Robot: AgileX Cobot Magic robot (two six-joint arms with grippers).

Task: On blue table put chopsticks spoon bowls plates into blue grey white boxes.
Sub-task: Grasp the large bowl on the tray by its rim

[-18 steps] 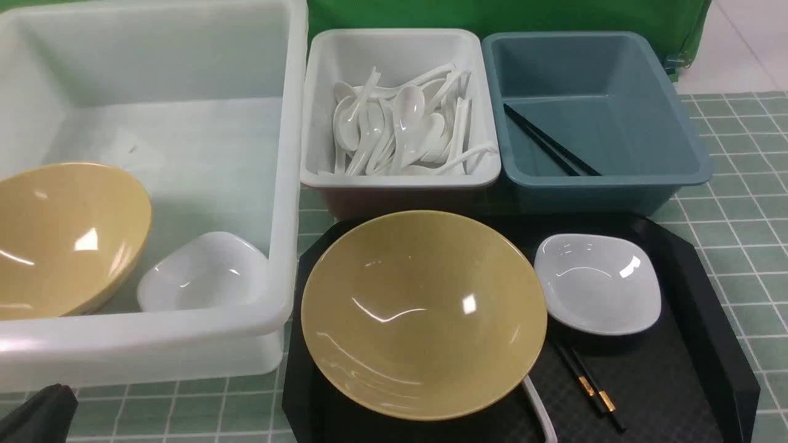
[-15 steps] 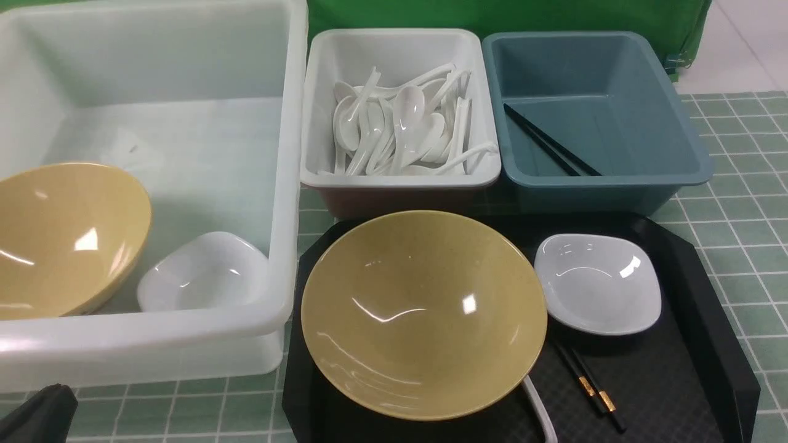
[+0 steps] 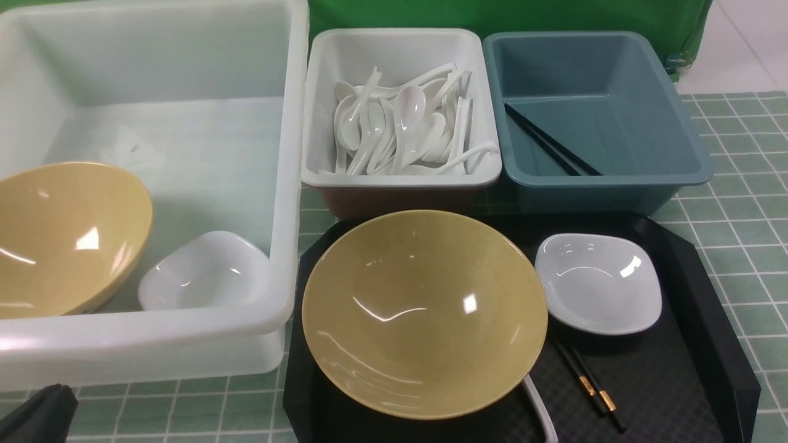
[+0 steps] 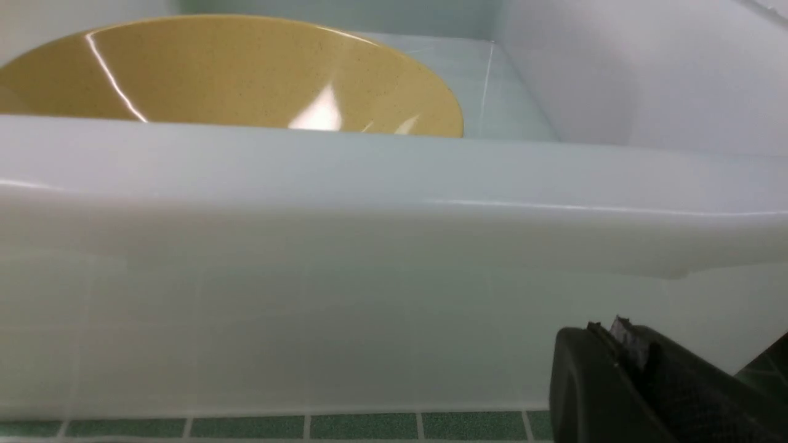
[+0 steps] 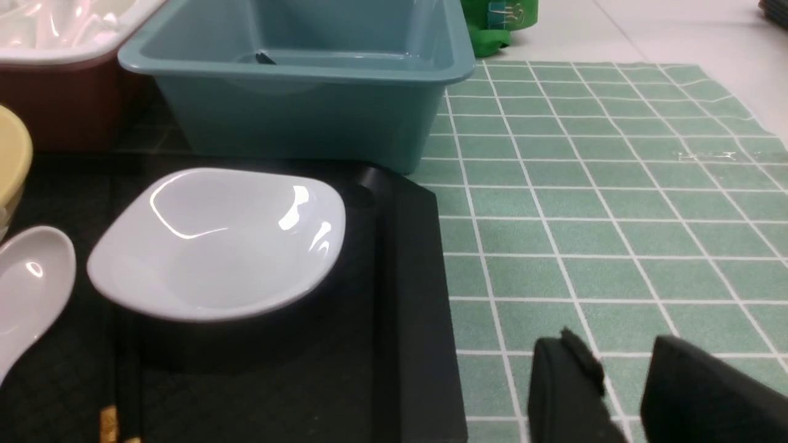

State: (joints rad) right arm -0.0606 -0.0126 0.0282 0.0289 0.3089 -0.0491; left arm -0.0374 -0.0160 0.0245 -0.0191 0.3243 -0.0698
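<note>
On the black tray (image 3: 695,295) stand a tan bowl (image 3: 425,314) and a white plate (image 3: 597,283), with black chopsticks (image 3: 588,387) in front of the plate. A white spoon (image 5: 28,289) lies on the tray between bowl and plate. The translucent white bin (image 3: 284,154) holds another tan bowl (image 3: 61,240) and a plate (image 3: 203,274). The small white tub (image 3: 400,46) holds several spoons (image 3: 406,123). A second pair of chopsticks (image 3: 548,144) lies in the blue-grey tub (image 3: 677,135). My left gripper (image 4: 609,329) is shut and empty, low before the bin's near wall. My right gripper (image 5: 615,354) is open over the table's tiles (image 5: 615,203), right of the tray.
A green cloth (image 3: 492,15) hangs behind the tubs. The tiled cover ends at the far right, where pale floor (image 5: 677,31) begins. The two tubs stand side by side along the back, tight against the tray's far edge.
</note>
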